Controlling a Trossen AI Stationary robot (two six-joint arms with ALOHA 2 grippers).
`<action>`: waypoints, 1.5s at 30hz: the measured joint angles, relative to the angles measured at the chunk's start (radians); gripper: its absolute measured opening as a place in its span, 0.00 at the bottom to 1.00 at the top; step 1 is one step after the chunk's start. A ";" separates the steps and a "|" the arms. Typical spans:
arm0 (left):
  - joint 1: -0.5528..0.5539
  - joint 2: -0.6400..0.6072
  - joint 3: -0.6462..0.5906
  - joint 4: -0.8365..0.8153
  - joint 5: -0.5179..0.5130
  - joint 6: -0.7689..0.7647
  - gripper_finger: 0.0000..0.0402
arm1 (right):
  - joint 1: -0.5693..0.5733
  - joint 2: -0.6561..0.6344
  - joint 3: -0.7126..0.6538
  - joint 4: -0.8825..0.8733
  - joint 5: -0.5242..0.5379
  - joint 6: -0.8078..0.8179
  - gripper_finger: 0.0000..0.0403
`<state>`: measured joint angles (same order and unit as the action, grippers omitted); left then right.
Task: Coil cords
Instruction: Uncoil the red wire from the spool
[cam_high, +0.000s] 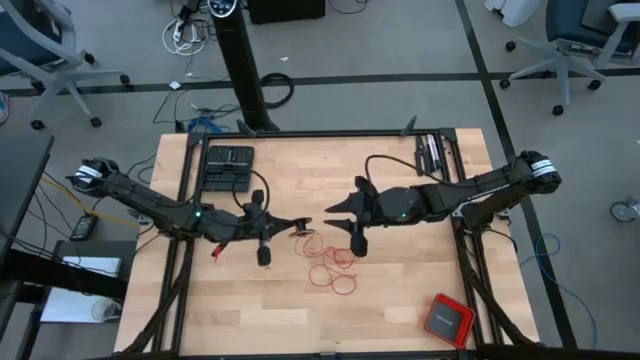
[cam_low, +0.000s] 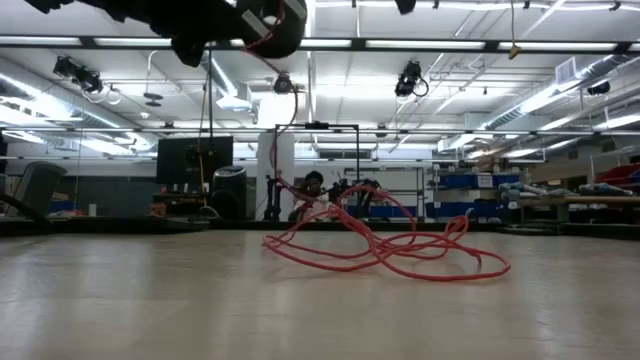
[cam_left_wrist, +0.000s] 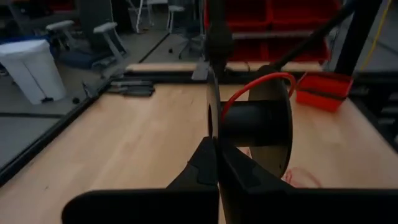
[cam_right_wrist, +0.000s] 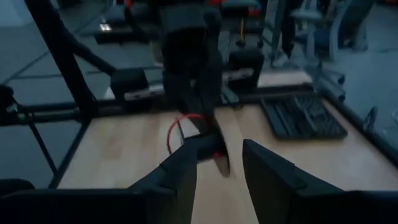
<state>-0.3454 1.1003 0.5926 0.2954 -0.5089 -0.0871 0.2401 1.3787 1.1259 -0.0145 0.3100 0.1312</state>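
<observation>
Wooden tabletop carrying a few loose items

A thin red cord is lying in loose loops near the middle, a red square box with a dark top is sitting at the near right corner, and a black tray is resting at the far left edge.

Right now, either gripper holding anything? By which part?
Left gripper: shut on a black spool, clamping one flange edge. Right gripper: open, holding nothing. Red cord lies loose.

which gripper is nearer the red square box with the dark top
Right. The right gripper hangs over the table's middle, up and left of the red square box with dark top at the near right corner. The left gripper is farther left, shut on a black spool.
</observation>
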 joint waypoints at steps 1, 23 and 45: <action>0.004 -0.001 0.001 0.010 0.013 0.000 0.00 | 0.000 -0.011 0.000 0.003 0.000 -0.005 0.31; -0.217 -0.009 0.053 0.187 -0.315 0.269 0.00 | -0.085 0.047 0.000 -0.028 -0.340 -0.006 0.30; -0.209 -0.008 0.052 0.101 -0.195 0.320 0.00 | -0.018 0.109 0.000 0.229 -0.156 -0.220 0.28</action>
<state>-0.5545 1.0920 0.6449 0.3969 -0.7036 0.2326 0.2218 1.4872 1.1259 0.2143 0.1539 -0.0887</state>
